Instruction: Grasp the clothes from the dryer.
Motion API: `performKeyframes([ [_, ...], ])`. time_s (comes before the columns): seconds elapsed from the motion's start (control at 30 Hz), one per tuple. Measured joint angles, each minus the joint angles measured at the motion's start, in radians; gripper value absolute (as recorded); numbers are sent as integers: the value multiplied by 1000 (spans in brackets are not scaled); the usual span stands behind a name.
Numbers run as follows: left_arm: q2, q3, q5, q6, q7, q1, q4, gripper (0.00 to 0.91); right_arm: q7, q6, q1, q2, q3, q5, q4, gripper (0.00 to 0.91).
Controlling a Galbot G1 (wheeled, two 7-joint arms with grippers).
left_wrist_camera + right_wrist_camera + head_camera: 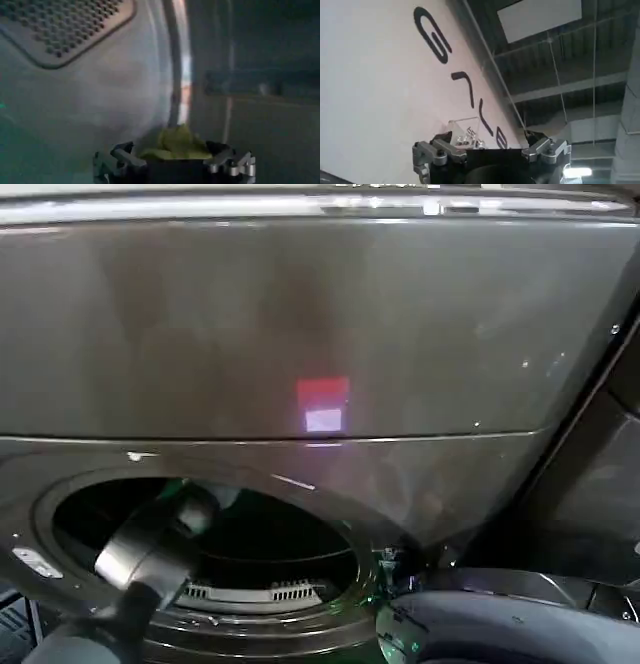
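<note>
Left gripper (175, 162) is sitting inside the drum of the dryer (300, 324), and between its two fingers the clothes (176, 145) are showing as a small olive-green bundle; the fingers (122, 155) are standing on both sides of the fabric and seem to be closing on it, though the exact contact is hidden by the dark body of the gripper. From the head view, the big brown-grey front panel of the dryer is filling most of the scene, with a small bright label (323, 406) glowing red and white near its middle. Below it the round porthole (200, 569) is gaping open, and the left arm (150, 554) is reaching into it from the lower left side. Inside, in the left wrist view, the pale curved drum wall (100, 100) is rising behind the bundle, and a perforated panel (65, 25) is lying on that wall. Right gripper (492, 150) is waiting away from the machine, pointing up beside a white wall with dark lettering (460, 85); its fingers are spreading well apart and are holding nothing. At the lower right of the head view the grey rounded door of the dryer (500, 624) is resting open near the rim of the porthole.
</note>
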Motion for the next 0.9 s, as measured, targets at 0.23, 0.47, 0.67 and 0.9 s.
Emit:
performKeyframes([
  [0.23,8,5,25,-17,59,-11,29,171,-2,0,3,4,-8,-5,-1,907],
  [0.47,27,9,47,-21,87,-18,52,0,-4,0,4,4,-10,-6,0,907],
  [0.67,27,16,62,-24,102,-26,59,0,-4,-2,1,4,-6,-6,1,907],
  [0.9,23,19,69,-27,113,-25,63,0,-4,-2,1,4,-3,-5,-2,907],
])
